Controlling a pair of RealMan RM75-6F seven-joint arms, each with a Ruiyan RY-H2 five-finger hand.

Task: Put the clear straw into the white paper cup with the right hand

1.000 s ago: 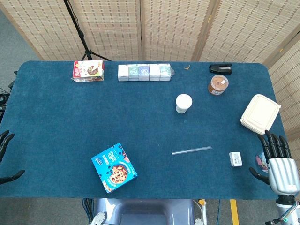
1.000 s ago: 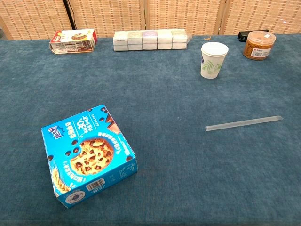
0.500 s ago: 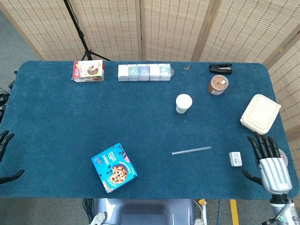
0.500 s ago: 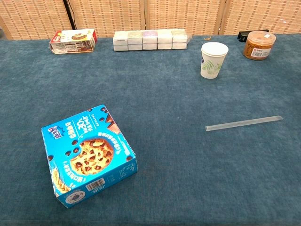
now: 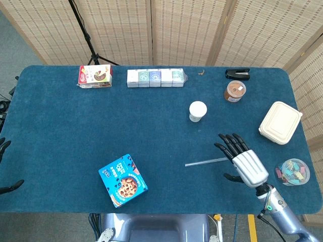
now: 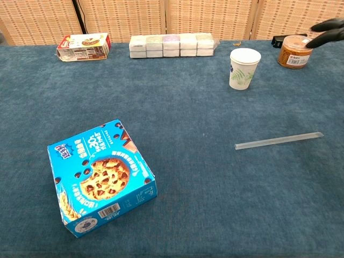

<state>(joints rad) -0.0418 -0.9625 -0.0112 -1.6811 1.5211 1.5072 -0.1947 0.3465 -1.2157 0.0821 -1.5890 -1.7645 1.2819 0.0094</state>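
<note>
The clear straw [image 5: 202, 162] [image 6: 279, 141] lies flat on the blue table, right of centre. Behind it stands the white paper cup [image 5: 197, 111] [image 6: 244, 68], upright and open at the top. My right hand [image 5: 243, 160] hovers over the straw's right end with its fingers spread and nothing in it; only its dark fingertips [image 6: 329, 31] reach the chest view at the top right. At the table's left edge, my left hand [image 5: 6, 169] shows just as dark fingertips holding nothing.
A blue cookie box [image 5: 122, 180] lies front left. Along the back are a snack box [image 5: 95, 75], a row of small cartons [image 5: 154, 77], a black stapler [image 5: 237, 74] and a brown jar [image 5: 234, 91]. A beige clamshell box [image 5: 280, 122] and a candy tub [image 5: 291, 171] sit right.
My right hand has swung in from the table's right front corner, leftward and forward, to above the straw's right end. It now covers the small white object. The straw and cup have not moved.
</note>
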